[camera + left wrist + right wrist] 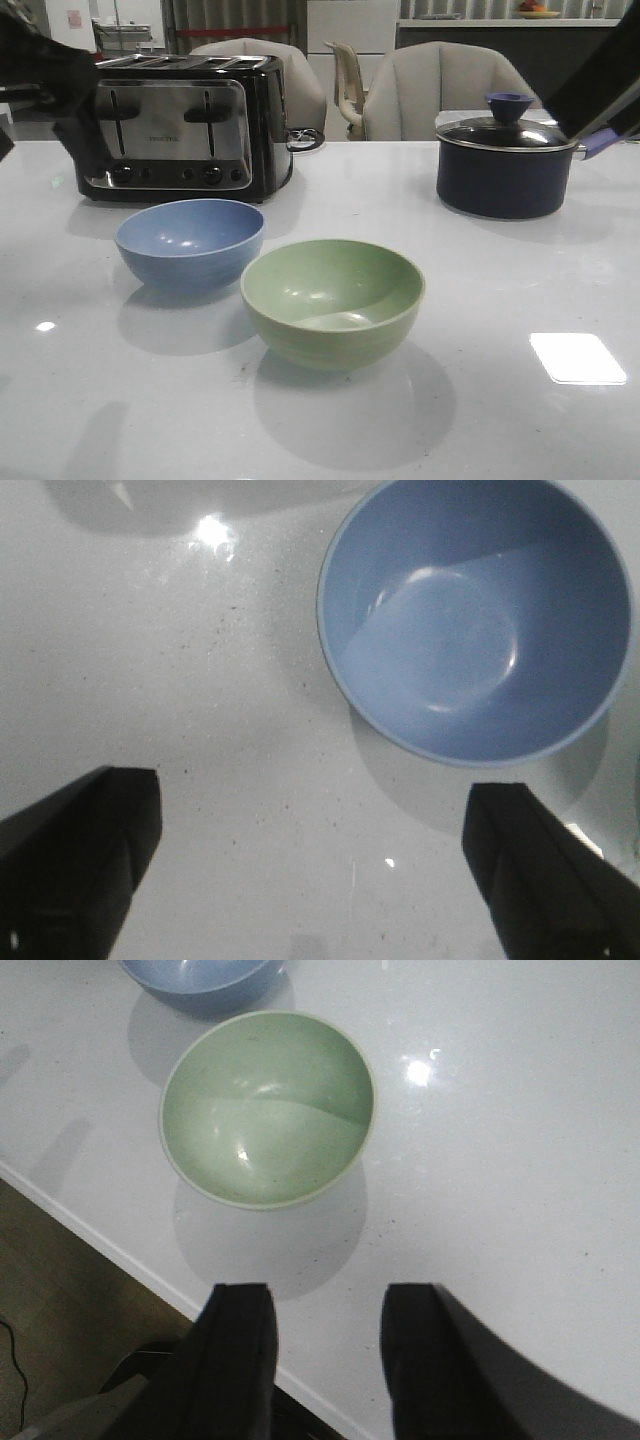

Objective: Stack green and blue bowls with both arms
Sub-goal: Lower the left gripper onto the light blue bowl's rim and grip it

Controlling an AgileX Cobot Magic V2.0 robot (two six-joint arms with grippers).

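The blue bowl and the green bowl stand upright and empty side by side on the white table, close together, the green one nearer the front. In the left wrist view the blue bowl lies beyond my left gripper, which is open wide and empty above bare table. In the right wrist view the green bowl lies ahead of my right gripper, which is open and empty above the table's front edge. The blue bowl shows beyond it. Parts of the dark grippers show in the front view, left and right.
A black and chrome toaster stands behind the blue bowl. A dark lidded saucepan with a purple handle stands at the back right. Chairs stand behind the table. The table's front edge and the floor show in the right wrist view.
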